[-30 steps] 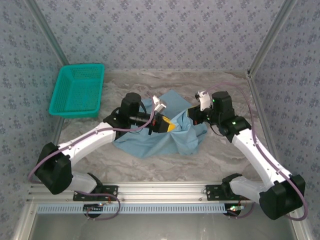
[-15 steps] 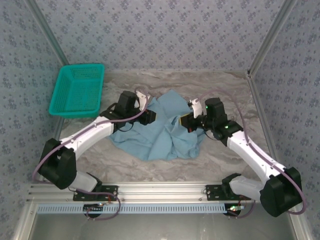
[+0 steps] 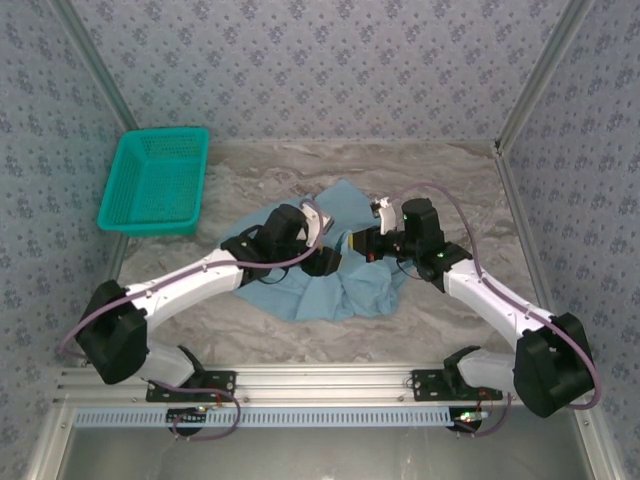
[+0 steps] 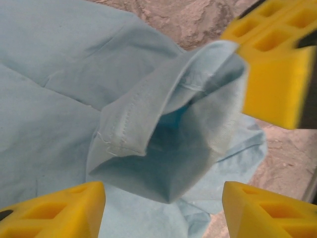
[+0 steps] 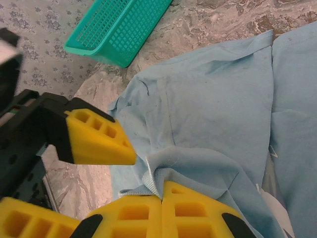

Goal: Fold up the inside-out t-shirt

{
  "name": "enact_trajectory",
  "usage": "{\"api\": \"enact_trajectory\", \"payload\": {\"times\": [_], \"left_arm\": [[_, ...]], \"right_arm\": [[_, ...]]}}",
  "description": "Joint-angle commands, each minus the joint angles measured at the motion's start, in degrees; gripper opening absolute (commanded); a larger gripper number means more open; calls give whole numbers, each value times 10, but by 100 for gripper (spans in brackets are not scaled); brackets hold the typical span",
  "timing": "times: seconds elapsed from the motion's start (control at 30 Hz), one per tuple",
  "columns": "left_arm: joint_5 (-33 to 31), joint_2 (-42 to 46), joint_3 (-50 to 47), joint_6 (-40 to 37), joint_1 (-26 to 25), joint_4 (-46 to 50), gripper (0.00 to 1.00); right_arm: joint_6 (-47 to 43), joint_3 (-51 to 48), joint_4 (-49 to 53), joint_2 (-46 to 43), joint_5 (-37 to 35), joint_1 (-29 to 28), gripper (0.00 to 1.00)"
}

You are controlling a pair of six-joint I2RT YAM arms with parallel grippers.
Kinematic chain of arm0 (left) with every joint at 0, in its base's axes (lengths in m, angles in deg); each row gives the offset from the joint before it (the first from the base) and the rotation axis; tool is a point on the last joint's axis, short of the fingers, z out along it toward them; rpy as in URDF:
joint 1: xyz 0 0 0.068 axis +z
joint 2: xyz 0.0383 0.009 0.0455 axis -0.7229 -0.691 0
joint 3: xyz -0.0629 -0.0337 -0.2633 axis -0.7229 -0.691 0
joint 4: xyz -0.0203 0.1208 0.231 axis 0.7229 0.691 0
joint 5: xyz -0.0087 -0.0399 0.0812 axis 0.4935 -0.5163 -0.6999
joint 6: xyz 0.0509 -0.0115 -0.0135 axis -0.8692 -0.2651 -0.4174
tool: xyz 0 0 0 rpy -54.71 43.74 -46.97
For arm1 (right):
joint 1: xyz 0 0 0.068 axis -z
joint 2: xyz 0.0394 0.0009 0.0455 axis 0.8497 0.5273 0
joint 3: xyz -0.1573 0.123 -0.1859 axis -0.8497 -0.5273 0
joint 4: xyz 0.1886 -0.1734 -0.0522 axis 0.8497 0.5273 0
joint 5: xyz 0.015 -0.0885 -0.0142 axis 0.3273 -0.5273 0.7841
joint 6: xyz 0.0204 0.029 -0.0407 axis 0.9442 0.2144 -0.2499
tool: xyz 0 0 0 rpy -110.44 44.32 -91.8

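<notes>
The inside-out t-shirt (image 3: 300, 290) is a light blue, crumpled heap on the marble table between the two arms. My right gripper (image 5: 162, 196) is shut on a ribbed, stitched edge of the t-shirt (image 5: 218, 114) and holds that fold raised. In the left wrist view the raised hemmed fold of the t-shirt (image 4: 163, 129) hangs in front of my left gripper (image 4: 163, 199), which is open with nothing between its yellow fingers (image 4: 54, 210). In the top view the left gripper (image 3: 330, 262) and the right gripper (image 3: 358, 243) stand close together over the cloth.
A teal mesh basket (image 3: 155, 180) stands at the back left, apart from the shirt, and its corner (image 5: 124, 27) shows in the right wrist view. Patterned walls close in the table on three sides. Bare marble (image 3: 450, 180) lies behind the cloth.
My left gripper has opened and let go of the cloth, then moved right toward the right gripper. The right gripper has come lower and leftward, still pinching the shirt.
</notes>
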Motion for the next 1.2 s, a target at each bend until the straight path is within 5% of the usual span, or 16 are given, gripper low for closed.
{"api": "enact_trajectory", "payload": {"times": [0.0,0.47,0.7,0.8,1.0,1.17], "left_arm": [[-57,-23,26,-2,0,-5,64],[-109,-79,53,29,7,-66,64],[-180,-78,78,68,20,25,30],[-130,-61,67,80,41,31,19],[-23,-43,45,67,75,-6,1],[104,7,20,52,95,-38,0]], "right_arm": [[10,6,-11,-14,3,-5,0],[11,0,-10,-28,3,-5,0],[-28,5,50,-66,-149,-33,0],[-51,3,59,-77,-211,-56,0],[-56,-10,33,-85,-227,-65,0],[-98,19,128,-83,-304,-60,0]]}}
